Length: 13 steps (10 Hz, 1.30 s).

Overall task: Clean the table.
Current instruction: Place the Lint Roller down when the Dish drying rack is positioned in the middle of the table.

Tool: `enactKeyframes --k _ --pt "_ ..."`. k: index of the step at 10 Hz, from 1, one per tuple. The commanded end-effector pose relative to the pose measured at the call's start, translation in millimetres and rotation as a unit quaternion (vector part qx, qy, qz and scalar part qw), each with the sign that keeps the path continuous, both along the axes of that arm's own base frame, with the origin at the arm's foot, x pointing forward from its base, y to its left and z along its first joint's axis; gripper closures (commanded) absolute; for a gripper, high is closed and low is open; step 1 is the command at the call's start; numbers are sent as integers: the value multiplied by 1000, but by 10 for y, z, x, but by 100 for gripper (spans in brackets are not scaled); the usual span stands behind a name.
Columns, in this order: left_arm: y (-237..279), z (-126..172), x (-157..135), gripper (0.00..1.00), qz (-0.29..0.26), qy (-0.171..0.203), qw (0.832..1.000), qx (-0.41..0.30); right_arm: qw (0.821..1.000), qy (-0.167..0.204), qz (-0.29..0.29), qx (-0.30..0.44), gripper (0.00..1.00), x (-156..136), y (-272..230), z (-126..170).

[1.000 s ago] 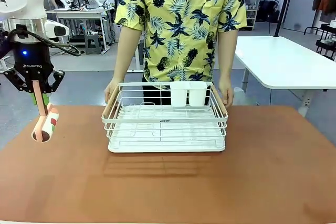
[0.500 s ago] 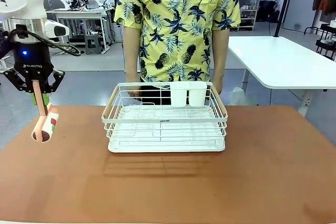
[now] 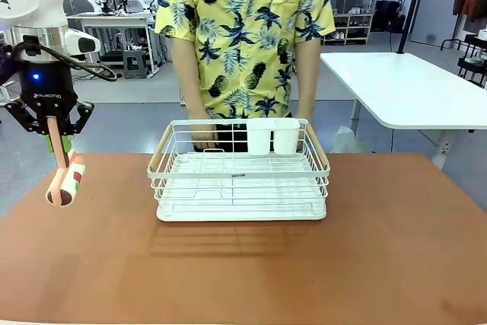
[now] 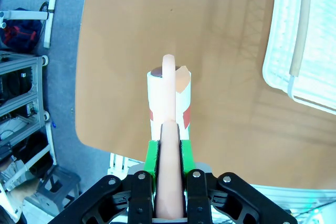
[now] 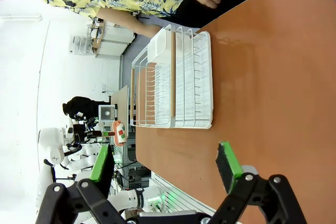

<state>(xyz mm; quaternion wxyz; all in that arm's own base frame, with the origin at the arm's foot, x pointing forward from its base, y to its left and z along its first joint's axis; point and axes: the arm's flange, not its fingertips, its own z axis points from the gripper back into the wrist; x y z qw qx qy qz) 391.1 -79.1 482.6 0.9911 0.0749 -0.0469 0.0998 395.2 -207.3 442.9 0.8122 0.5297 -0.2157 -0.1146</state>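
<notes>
The terracotta table (image 3: 243,264) spreads across the front view. My left gripper (image 3: 55,141) hangs over its left end, shut on the pink handle of a lint roller (image 3: 67,180); the white roll with red marks dangles just above the surface. In the left wrist view the green pads (image 4: 152,155) clamp the handle and the lint roller (image 4: 168,103) points down at the table (image 4: 121,51). My right gripper (image 5: 165,166) is open, holds nothing, and hovers above the table (image 5: 273,77).
A white wire dish rack (image 3: 240,173) with two white cups stands at the table's far middle. Behind it a person in a yellow shirt has one hand (image 3: 204,138) near the rack's back rim. A white-topped table (image 3: 403,89) stands at the right.
The person has let go of the rack's two ends and shifted to the left. My left gripper and the lint roller have not moved.
</notes>
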Motion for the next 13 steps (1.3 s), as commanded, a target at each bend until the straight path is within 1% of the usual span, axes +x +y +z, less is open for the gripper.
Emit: enactKeyframes --k 1,5,6,7,8,9,10,11,12,13 --pt "8 33 -49 79 9 5 1000 -3 1000 -10 2 5 0 -1 5 19" --pt "8 33 -49 79 9 5 1000 -3 1000 -10 2 5 0 -1 5 19" --pt "0 0 0 79 0 0 1000 0 1000 -10 2 5 0 -1 5 19" --pt "12 -166 402 79 106 19 993 -42 1000 -10 2 5 0 -1 5 19" --pt "98 -254 701 79 233 58 968 -71 1000 -10 2 5 0 -1 5 19" --pt "138 -227 866 79 404 58 911 -62 1000 -10 2 5 0 -1 5 19" --pt "174 -221 933 79 511 17 855 -81 1000 -10 2 5 0 -1 5 19" --pt "177 -259 973 79 531 -4 840 -113 1000 -10 2 5 0 -1 5 19" --pt "190 -346 1074 79 565 -48 813 -133 1000 -10 2 5 0 -1 5 19" --pt "188 -505 1176 79 574 -106 798 -152 1000 -10 2 5 0 -1 5 19"
